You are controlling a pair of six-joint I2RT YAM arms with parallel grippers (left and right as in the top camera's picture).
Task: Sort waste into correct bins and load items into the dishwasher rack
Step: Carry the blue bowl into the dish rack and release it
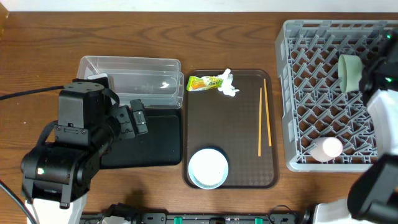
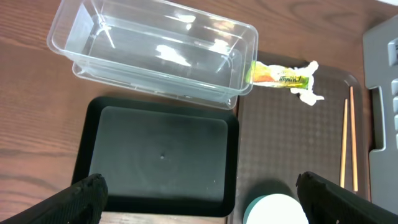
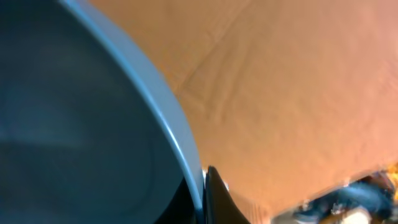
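Note:
On the brown serving tray (image 1: pixel 249 174) lie a yellow-green snack wrapper (image 1: pixel 204 83), a crumpled white tissue (image 1: pixel 229 88) and wooden chopsticks (image 1: pixel 264 120). A bowl, white inside and blue-green outside, sits at the tray's front. The grey dishwasher rack (image 1: pixel 292 93) holds a pink cup (image 1: pixel 328 148). My right gripper (image 1: pixel 367 78) is shut on the rim of a blue bowl (image 1: pixel 349 71); that rim fills the right wrist view (image 3: pixel 180 143). My left gripper (image 2: pixel 205 205) is open and empty above the black tray (image 2: pixel 161 155). I see no rice grains.
The clear plastic tub (image 1: pixel 130 78) stands behind the black tray (image 1: pixel 158 149), touching the brown tray's left corner. The wrapper (image 2: pixel 277 74) and tissue (image 2: pixel 308 90) lie just right of the tub. The rack takes up the right side of the wooden table.

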